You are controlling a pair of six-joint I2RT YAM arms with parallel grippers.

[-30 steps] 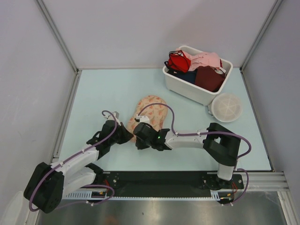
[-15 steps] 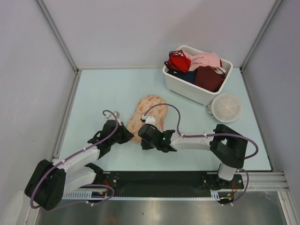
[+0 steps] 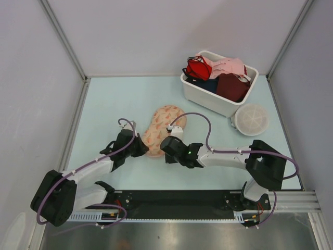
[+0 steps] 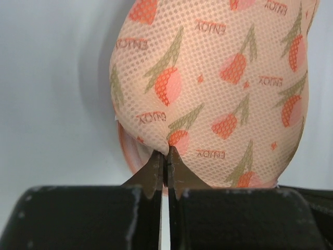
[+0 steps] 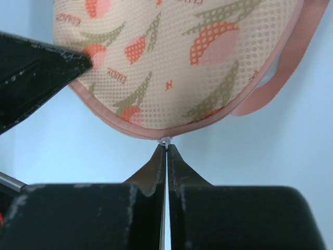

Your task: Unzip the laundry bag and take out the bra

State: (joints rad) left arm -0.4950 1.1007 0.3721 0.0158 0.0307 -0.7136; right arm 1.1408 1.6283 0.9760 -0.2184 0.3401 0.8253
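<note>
The laundry bag (image 3: 164, 127) is a peach pouch with an orange tulip print, lying mid-table; it fills the left wrist view (image 4: 223, 88) and the right wrist view (image 5: 177, 57). My left gripper (image 3: 141, 148) is shut on a pinch of the bag's mesh at its near left edge (image 4: 165, 152). My right gripper (image 3: 167, 147) is shut on the small white zipper pull (image 5: 166, 141) at the bag's near rim. A peach loop strap (image 5: 281, 78) hangs at the right. The white bra is hidden.
A white bin (image 3: 218, 83) at the back right holds a red bra (image 3: 197, 67), a pale pink garment (image 3: 229, 66) and dark red clothing. A round white mesh disc (image 3: 252, 119) lies beside it. Metal frame rails (image 3: 73, 130) border the table.
My right gripper has moved right along the bag's near rim with the zipper pull. The left gripper has barely moved, still pinching the bag.
</note>
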